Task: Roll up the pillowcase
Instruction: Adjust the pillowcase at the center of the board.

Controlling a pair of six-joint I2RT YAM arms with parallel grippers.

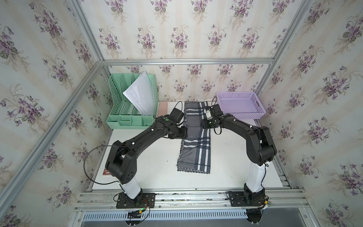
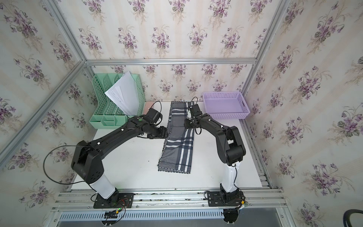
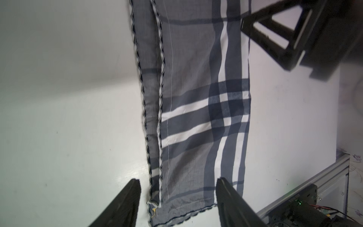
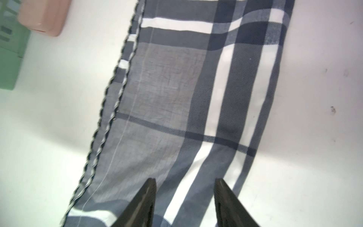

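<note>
Pillowcase (image 1: 196, 137) lies flat along the middle of the counter (image 1: 153, 163), folded into a long narrow strip: grey with navy and white plaid, dark scalloped edging down one long side (two layers show there). Neither end shows any turn of a roll, so I judge the rolling itself not yet begun. Above it hang the left tool (image 3: 176, 180) and the right tool (image 4: 185, 179), jaws apart, holding nothing.
</note>
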